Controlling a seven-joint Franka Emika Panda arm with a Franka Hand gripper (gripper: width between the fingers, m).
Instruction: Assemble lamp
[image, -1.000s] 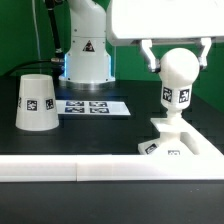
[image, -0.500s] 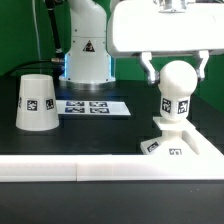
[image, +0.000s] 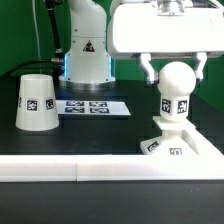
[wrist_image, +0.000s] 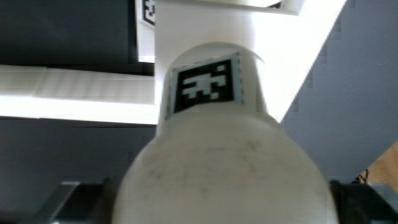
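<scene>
At the exterior view's left, the shade (image: 35, 100) sits wide end down on the table (image: 100, 135), well apart from the other parts and untouched. Next comes the marker board (image: 95, 107), lying flat near the shade.

Toward the exterior view's right is my work. The bulb (image: 178, 88) stands upright with its stem in the base (image: 185, 143). My claw (image: 178, 68) hangs over it with 1 finger on each side of the round head. The fingers (image: 150, 70) press the head. The wrist view shows the bulb (wrist_image: 214, 150) in mid-frame, with the table around it.

I judge the step to be seating the bulb in the base. To do it well, I should hold the stem plumb over the socket, press or turn gently, and release only once it stands firm. After that, only the shade is left of the 3 parts.
</scene>
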